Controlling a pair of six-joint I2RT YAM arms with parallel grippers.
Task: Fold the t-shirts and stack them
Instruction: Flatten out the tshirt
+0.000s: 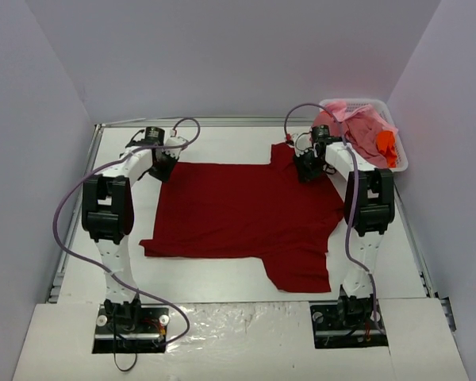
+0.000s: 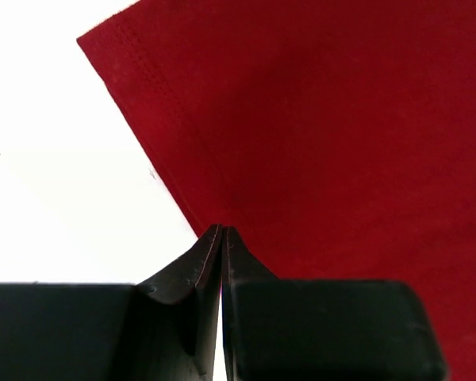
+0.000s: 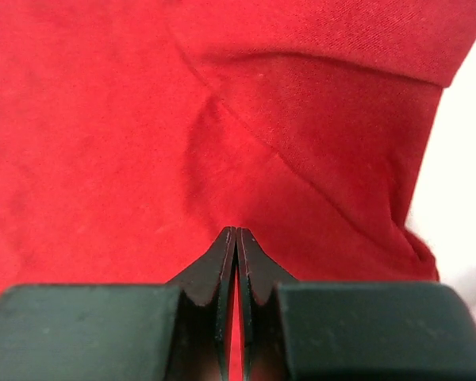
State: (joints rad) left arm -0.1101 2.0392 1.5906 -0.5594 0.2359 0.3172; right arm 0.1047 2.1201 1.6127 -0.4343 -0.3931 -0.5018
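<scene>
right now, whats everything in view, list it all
red shirt: one, dark red, spread flat mid-table
pile: count unclear, pink and salmon cloth, in the basket
orange shirt: one, bright orange, at the pile's right edge
basket: one, white, far right corner
table: one, white
cables: two, purple, one along each arm
left arm, right arm: white and black, bases at near edge
left hand: shut on red shirt's far left corner
right hand: shut on red shirt's far right part
</scene>
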